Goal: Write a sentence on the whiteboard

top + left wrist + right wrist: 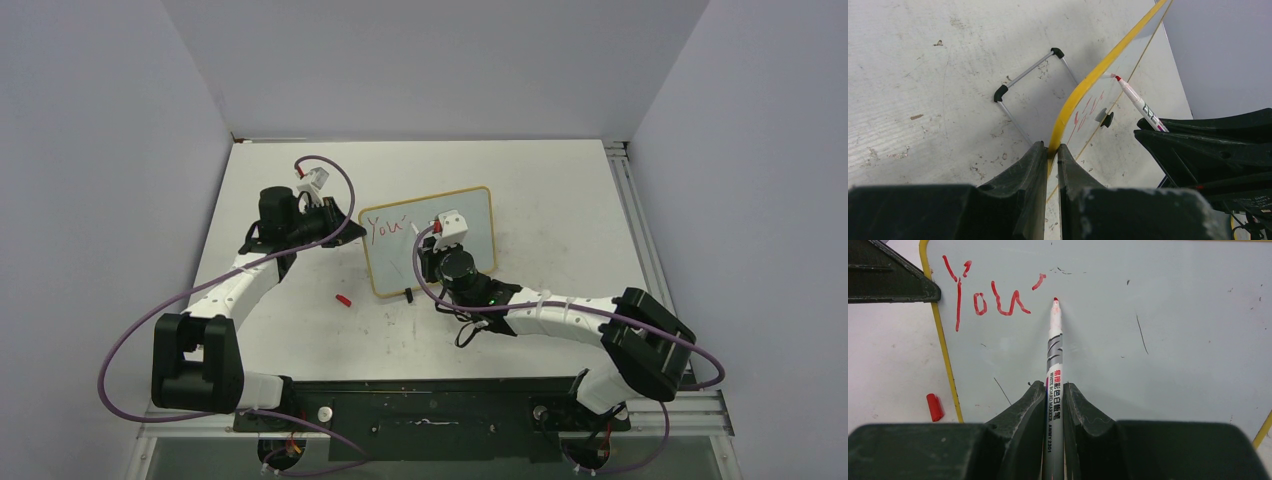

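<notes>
Right gripper point(1049, 390): jaws tight on marker point(1054, 350), tip at board point(1158, 320) just right of apostrophe. Sentence point(990, 297) reads "You'" so far, top-left corner; rest unwritten.

Left gripper point(1052, 150): pinching board's yellow frame edge, steadying it.

Risks: hard press could tip board back on wire stand point(1028, 75) or slip frame from left pinch; marker could twist in jaws, skewing strokes.

Cap point(934, 406) loose on table point(560, 200) beside board. Table white, scuffed. Grey walls point(420, 60) on three sides.

left pincer point(1052, 150) | grips whiteboard point(1088, 82) edge | marker point(1140, 105) tip at board
</notes>
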Available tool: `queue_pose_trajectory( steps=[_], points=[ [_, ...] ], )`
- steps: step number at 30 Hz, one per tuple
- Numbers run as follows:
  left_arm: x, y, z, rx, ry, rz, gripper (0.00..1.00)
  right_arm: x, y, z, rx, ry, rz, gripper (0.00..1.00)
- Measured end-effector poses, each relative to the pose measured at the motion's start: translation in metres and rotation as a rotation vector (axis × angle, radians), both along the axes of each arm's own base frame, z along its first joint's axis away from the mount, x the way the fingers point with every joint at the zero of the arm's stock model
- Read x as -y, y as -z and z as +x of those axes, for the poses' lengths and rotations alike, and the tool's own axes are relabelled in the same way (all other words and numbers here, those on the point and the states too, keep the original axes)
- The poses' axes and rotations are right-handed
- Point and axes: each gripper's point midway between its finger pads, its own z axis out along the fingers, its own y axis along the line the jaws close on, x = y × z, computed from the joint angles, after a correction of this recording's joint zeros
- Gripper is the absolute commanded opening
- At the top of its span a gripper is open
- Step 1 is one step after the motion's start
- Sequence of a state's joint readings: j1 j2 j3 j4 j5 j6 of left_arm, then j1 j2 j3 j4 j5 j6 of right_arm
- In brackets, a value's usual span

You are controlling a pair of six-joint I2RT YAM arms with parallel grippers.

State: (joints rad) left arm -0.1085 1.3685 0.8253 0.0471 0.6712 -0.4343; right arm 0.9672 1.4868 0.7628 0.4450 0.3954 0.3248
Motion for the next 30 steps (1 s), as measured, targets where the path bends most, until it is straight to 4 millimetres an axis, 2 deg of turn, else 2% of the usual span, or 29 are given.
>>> queue_pose_trajectory(
  steps=[30],
  points=[
    [-0.0007,0.0002,0.0006,0.001,-0.004,0.002,0.0,0.0031,0.0073,0.0013,-0.017,0.023,0.012,0.05]
  ],
)
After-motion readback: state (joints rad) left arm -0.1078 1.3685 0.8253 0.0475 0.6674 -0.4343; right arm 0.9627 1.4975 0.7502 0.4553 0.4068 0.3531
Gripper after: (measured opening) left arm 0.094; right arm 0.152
